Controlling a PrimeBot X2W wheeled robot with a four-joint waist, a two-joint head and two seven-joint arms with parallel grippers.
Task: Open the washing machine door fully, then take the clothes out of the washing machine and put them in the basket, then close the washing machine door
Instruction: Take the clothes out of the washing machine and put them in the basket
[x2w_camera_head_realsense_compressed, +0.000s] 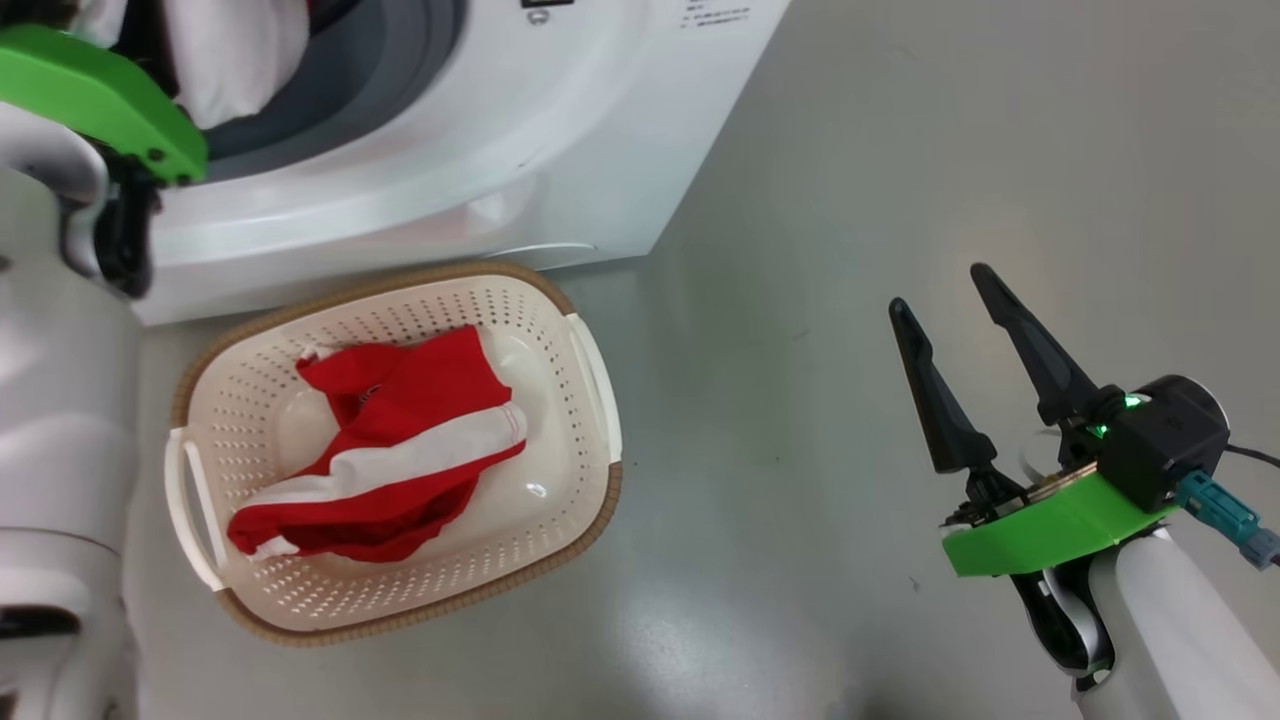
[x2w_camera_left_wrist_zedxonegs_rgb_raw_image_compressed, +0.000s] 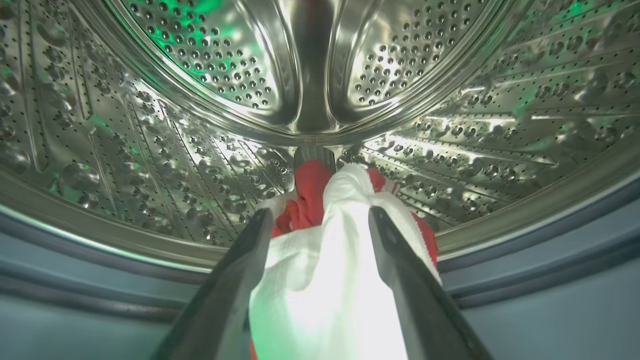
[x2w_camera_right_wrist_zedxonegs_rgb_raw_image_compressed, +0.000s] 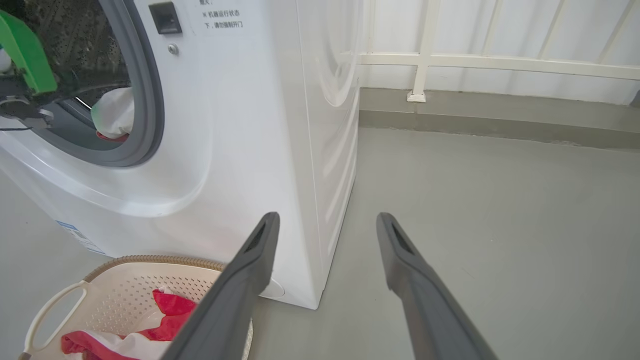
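Basket (x2w_camera_head_realsense_compressed: 560, 330) sits beside washing machine (x2w_camera_head_realsense_compressed: 450, 150) on glossy grey floor (x2w_camera_head_realsense_compressed: 900, 150)

On the washing machine (x2w_camera_right_wrist_zedxonegs_rgb_raw_image_compressed: 240, 125), near the top edge of its front panel, we read small grey Chinese print (x2w_camera_right_wrist_zedxonegs_rgb_raw_image_compressed: 223, 19): "※ 机器运行状态" and beneath it "下,请勿强制开门"; a line above is cut off. A blue-and-white sticker (x2w_camera_right_wrist_zedxonegs_rgb_raw_image_compressed: 80, 237) near the front's lower left corner is too small for us to read. In the head view, the print is illegible.
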